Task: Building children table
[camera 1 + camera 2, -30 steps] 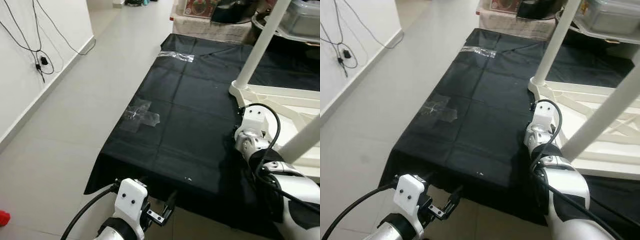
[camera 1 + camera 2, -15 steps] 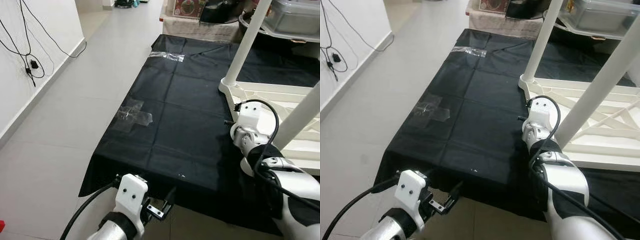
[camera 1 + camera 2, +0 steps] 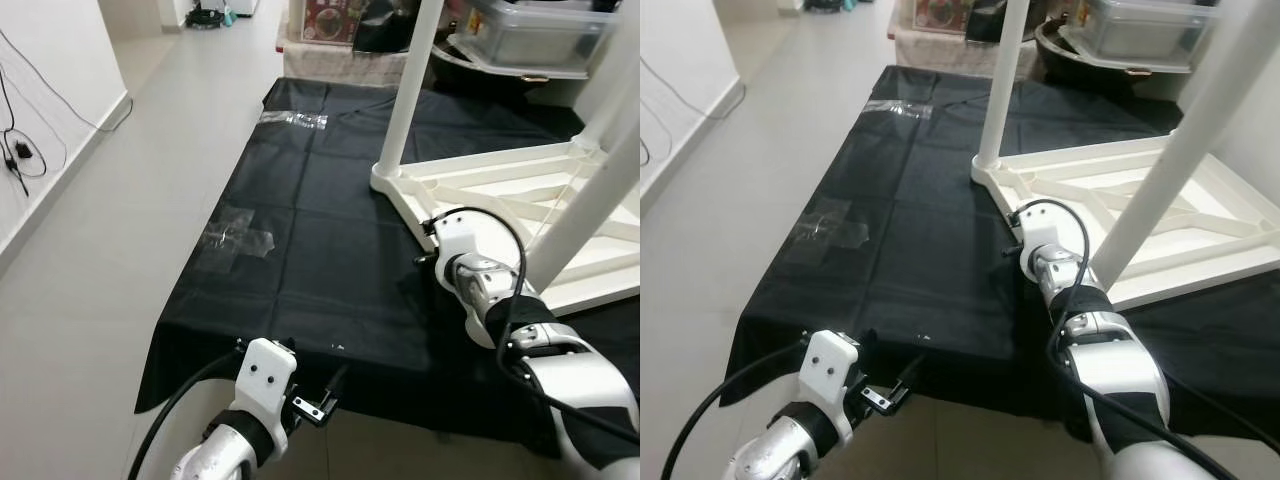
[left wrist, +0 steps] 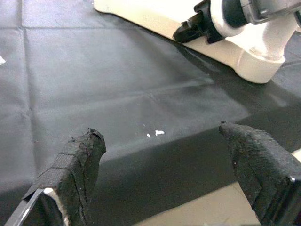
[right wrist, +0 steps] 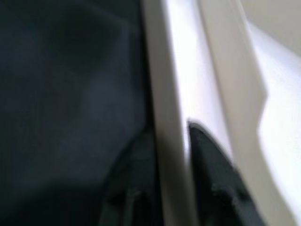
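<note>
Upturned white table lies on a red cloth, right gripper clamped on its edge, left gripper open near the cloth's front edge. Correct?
One error: the cloth is black, not red, as the left eye view shows. The upturned white table does lie on it, the right gripper is clamped on the table's edge, and the left gripper is open near the cloth's front edge.

The floor is pale grey tile. A big black sheet covers a table top above it. Clear tape holds the sheet down at its far edge and its left edge. A white table lies upside down on the sheet's right side, legs up. Small white specks sit near the sheet's near edge.
</note>
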Motion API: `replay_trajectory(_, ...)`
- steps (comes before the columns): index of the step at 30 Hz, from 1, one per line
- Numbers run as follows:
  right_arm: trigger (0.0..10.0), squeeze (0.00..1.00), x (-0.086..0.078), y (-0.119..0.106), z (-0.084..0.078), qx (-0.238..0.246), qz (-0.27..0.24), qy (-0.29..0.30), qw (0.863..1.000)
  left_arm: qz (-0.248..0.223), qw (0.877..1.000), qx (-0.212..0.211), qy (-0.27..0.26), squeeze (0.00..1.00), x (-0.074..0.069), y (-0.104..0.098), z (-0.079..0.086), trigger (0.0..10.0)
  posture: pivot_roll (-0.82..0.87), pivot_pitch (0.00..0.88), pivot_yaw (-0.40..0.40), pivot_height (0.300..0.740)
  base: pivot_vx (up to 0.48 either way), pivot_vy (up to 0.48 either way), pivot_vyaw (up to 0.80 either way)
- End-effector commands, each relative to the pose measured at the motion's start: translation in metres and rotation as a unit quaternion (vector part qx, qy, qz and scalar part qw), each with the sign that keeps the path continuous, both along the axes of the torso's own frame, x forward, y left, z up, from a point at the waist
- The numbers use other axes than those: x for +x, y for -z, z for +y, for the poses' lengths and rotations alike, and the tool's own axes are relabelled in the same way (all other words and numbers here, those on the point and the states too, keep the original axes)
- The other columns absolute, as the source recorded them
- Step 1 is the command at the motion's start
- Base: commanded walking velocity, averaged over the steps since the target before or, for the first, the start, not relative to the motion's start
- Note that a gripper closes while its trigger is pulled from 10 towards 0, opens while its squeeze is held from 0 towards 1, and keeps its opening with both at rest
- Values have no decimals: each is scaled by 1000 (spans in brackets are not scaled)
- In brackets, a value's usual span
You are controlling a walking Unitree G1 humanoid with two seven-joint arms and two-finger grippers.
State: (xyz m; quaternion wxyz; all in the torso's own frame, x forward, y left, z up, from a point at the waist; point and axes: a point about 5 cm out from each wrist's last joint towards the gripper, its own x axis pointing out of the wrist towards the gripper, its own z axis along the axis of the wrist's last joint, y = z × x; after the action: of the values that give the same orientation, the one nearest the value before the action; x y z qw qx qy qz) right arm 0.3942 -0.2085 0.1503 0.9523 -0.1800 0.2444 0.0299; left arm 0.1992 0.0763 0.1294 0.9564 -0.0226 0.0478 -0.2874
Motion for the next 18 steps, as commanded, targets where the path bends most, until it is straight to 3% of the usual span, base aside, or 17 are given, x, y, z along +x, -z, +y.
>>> replay_trajectory(1,0,0,-17,27,23,72,118,-202,970,10,1000,-3,0,0,0,5,1,10000,106,77,-54,740,0,0,0)
replay_trajectory(3,0,0,-21,28,16,54,127,-225,965,9,1000,-2,0,0,1,5,2,10000,103,72,-54,740,0,0,0)
replay_trajectory(7,0,0,-36,25,5,61,150,-312,936,7,1000,0,0,0,5,8,2,10000,95,55,-54,740,0,0,0)
replay_trajectory(15,0,0,-62,41,-3,77,191,-317,926,4,1000,1,3,0,7,11,3,10000,100,46,-52,740,0,0,0)
replay_trajectory(18,0,0,-74,43,-6,89,209,-345,911,3,1000,2,4,0,6,11,3,10000,103,44,-49,740,0,0,0)
